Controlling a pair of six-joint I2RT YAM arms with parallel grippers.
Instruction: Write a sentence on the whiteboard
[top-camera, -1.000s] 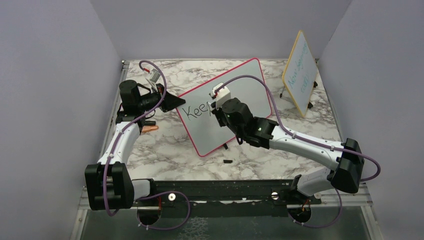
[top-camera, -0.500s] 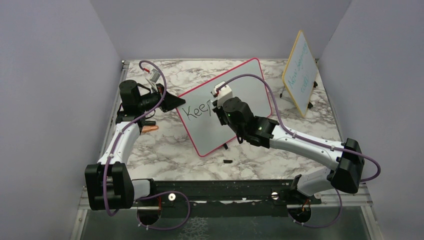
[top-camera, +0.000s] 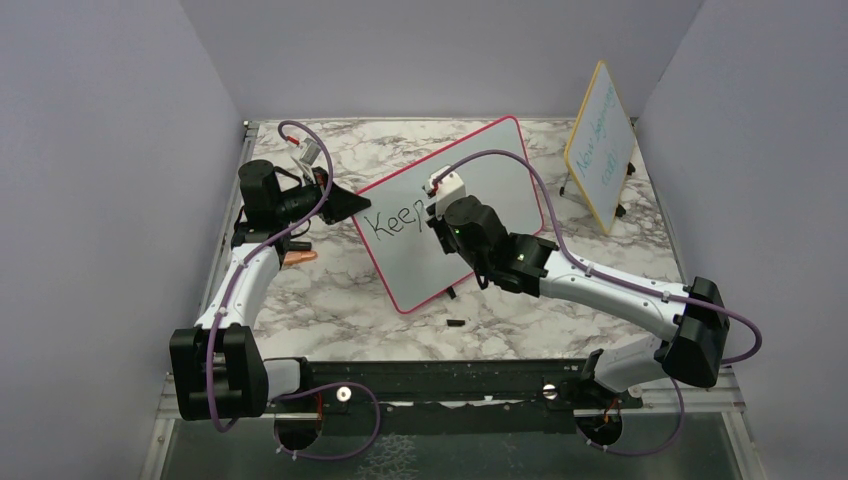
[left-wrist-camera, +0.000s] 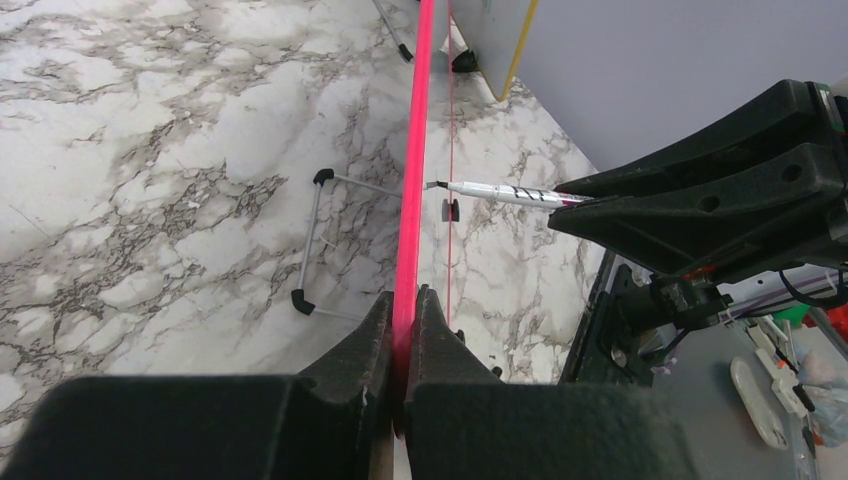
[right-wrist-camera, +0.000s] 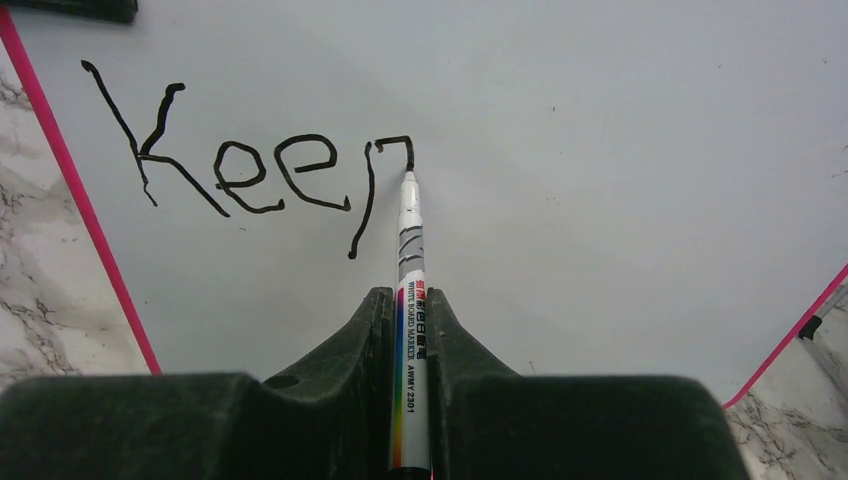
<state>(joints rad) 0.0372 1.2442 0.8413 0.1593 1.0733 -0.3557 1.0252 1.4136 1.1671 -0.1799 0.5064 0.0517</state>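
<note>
My right pincer (right-wrist-camera: 408, 300) is clamped tight on the marker (right-wrist-camera: 409, 230), tip mid-"p" on the whiteboard (right-wrist-camera: 600, 150); if my left pincer (left-wrist-camera: 405, 305), pinched shut on its left edge, slips, the board shifts and the stroke smears.

The left arm (top-camera: 240, 290) and right arm (top-camera: 610, 288) share white link shells and chunky black joint housings. A purple cable (top-camera: 540, 200) loops loosely along each. Small green lights (top-camera: 458, 231) glow on the right arm's black joints. The jaws are matte black wedges.

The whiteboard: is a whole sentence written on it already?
No, the whiteboard bears only "Kee" and a half-drawn p, with the marker tip on that letter.
</note>
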